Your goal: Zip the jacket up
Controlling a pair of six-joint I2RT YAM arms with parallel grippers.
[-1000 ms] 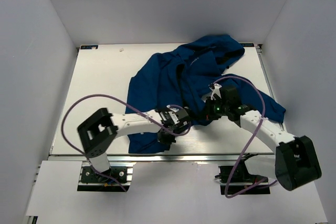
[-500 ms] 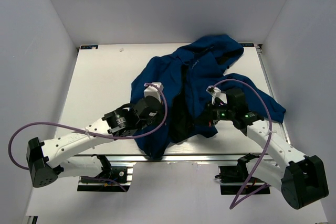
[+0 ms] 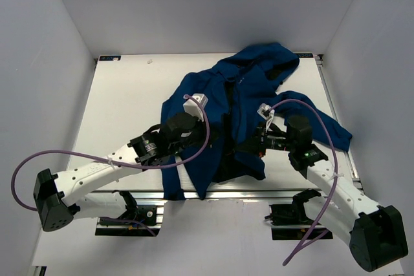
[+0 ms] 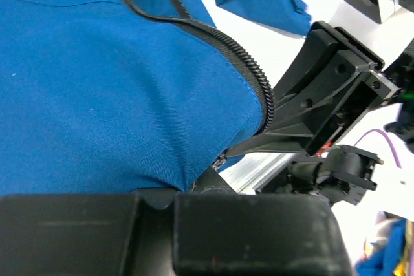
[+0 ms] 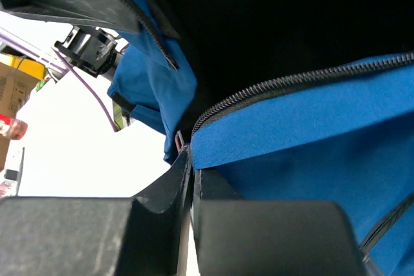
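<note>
Since half a second ago the left hand (image 3: 197, 135) has carried its front panel up and toward 1 o'clock, so that the hem now drapes down to the worktop's (image 3: 123, 108) near edge at 6 o'clock. That hand looks clamped on the jacket (image 3: 259, 75) close to the zipper teeth (image 4: 249, 72), though its fingertips are buried in cloth. The right hand (image 3: 253, 143) is pinched fully together on the other panel's edge, beside its own row of teeth (image 5: 291, 82).

The jacket lies from the worktop's centre out to 1 o'clock, with the hood farthest away. As I judge it, nothing is zipped yet. The two fronts stand apart with dark lining between them (the bottom ends are not mated). Joining them and drawing the slider up is all still to do.

Open worktop lies from 8 to 11 o'clock. A sleeve reaches toward the 3 o'clock edge, and the hem sits at the near rail, so room there is tight.
</note>
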